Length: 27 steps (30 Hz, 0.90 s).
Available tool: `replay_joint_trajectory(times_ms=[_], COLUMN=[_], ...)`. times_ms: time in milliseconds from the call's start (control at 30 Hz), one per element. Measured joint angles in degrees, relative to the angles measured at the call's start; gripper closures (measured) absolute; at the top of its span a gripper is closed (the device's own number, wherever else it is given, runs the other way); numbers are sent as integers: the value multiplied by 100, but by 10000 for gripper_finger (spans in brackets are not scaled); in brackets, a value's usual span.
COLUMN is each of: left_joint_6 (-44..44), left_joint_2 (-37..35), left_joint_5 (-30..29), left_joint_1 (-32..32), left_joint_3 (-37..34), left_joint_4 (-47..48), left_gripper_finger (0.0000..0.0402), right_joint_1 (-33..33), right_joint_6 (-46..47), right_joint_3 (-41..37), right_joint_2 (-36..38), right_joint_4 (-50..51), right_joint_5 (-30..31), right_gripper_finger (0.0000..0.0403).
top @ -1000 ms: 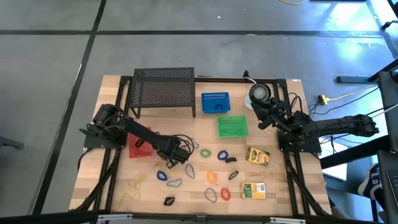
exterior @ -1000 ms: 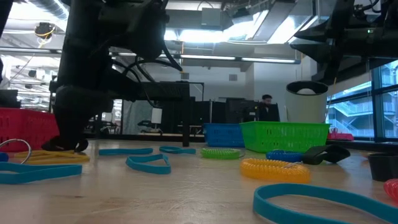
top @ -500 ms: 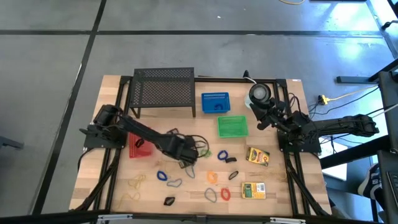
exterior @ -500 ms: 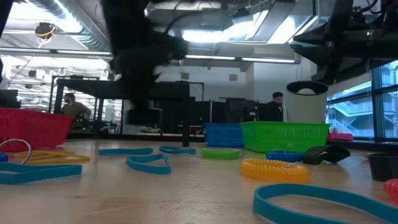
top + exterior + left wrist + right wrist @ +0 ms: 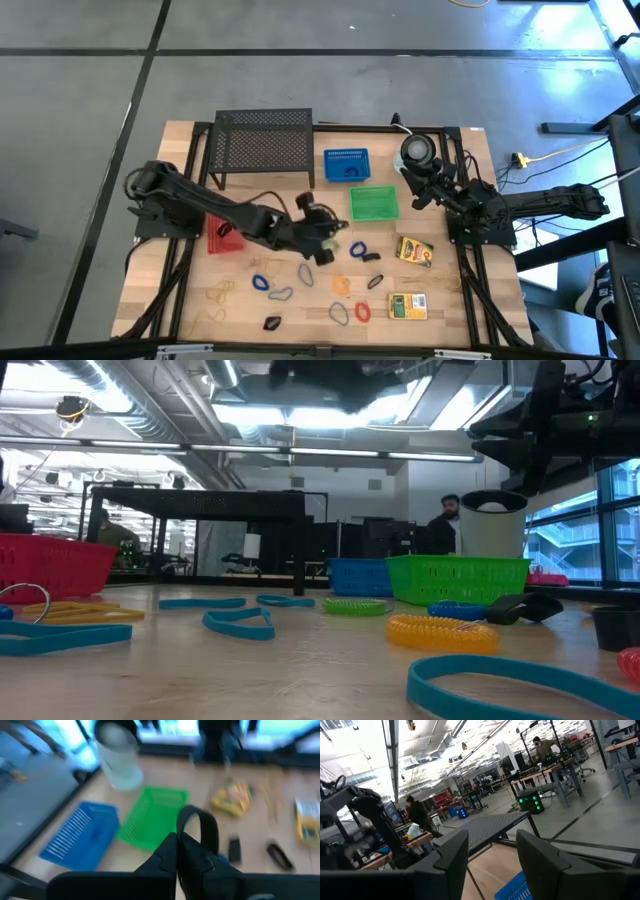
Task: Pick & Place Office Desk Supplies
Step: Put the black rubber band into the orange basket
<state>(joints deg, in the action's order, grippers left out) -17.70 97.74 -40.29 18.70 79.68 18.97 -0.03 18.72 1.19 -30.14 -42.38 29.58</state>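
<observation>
Travel had carried my left end effector (image 5: 325, 247) from beside the red basket (image 5: 222, 240) out over the middle of the surface (image 5: 305, 325), clamped shut on a dark loop (image 5: 198, 810) and lifted, probably bound for the green basket (image 5: 374, 203). I counted three baskets and two yellow-green boxes (image 5: 414, 249). My right end effector (image 5: 418, 195) hung open and empty at the far right.

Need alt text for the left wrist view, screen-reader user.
The left gripper is shut on a black loop that stands up between its fingers, above a wooden table. Beyond it lie a green basket and a blue basket side by side. A yellow box and small black clips lie off to one side.
</observation>
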Motion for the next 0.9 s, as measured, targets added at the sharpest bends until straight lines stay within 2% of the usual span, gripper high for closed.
replay_joint_trajectory(times_ms=[100, 267, 367, 567, 733, 900], left_joint_6=[387, 1201, 1280, 795, 591, -356], left_joint_2=[-249, -449, -660, -1520, -2413, -3194], left_joint_5=[-113, 372, 530, 195, -89, -279], left_joint_1=[122, 240, 208, 133, 416, 965], left_joint_3=[-262, -1099, -1632, -2469, -3087, -3631], left_joint_4=[-723, -2710, -3458, -3580, -3502, -2595], left_gripper_finger=[398, 398, 397, 398, 397, 398], right_joint_1=[0, 2, 1, 2, 0, 2], right_joint_6=[-2, 0, 0, 0, -1, -2], right_joint_3=[0, 0, 0, 0, 0, 0], right_joint_2=[1, 0, 0, 1, 1, -1], right_joint_4=[3, 7, 15, 23, 31, 47], right_joint_5=[0, -2, -2, -2, -1, -2], right_gripper_finger=[237, 237, 237, 237, 236, 236])
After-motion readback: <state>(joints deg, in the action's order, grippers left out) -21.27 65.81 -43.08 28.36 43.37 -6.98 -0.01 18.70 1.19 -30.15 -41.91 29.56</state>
